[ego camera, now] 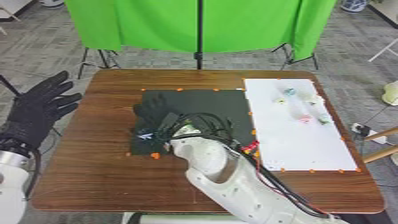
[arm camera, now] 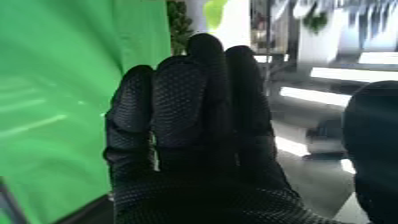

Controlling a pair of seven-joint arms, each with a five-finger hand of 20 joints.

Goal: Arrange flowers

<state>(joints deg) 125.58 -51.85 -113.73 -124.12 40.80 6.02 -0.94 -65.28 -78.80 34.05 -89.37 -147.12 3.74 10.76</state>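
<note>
Over black mat (ego camera: 200, 102): right hand (ego camera: 153, 112), fingers straight.

The brown surface (ego camera: 89, 175) has streaky wood grain beneath a near-black mat (ego camera: 202, 100) and, along its right edge, a white sheet (ego camera: 298, 150) with pale blue and pink flowers (ego camera: 306, 119). The right hand (ego camera: 155, 111) is black, its fingers (arm camera: 178, 105) finely meshed; the curtain (ego camera: 147, 25) is bright green.
</note>
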